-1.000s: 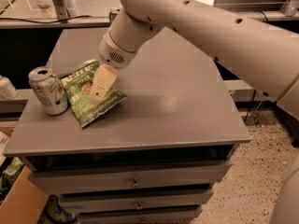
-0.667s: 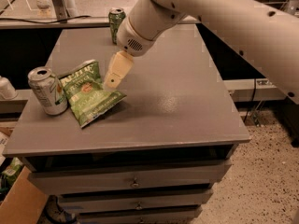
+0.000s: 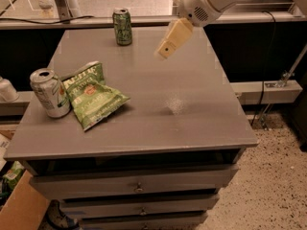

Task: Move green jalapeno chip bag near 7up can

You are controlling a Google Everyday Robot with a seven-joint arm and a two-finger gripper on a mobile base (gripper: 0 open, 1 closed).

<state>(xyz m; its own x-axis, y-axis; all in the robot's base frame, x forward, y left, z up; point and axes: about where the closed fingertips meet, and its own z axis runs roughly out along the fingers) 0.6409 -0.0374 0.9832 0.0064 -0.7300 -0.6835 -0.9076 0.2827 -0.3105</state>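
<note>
Tool (image 3: 165, 49) above open right tabletop (image 3: 201, 114), chip bag (image 3: 91, 96), 7up can (image 3: 50, 93) left, green can (image 3: 123, 27) rear

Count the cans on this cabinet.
2: the 7up can at the left edge, beside the jalapeno chip bag; a green can at the far edge. The hand hangs right of it.

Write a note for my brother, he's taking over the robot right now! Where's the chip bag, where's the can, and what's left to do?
Gripper: in the air over the back right part of the table, well clear of both things.
Green jalapeno chip bag: lying flat at front left, right beside the 7up can, which stands upright near the left edge.
Done: the bag looks placed by the can.
Left: probably only parking the arm. Leave the green can at the back alone.
</note>
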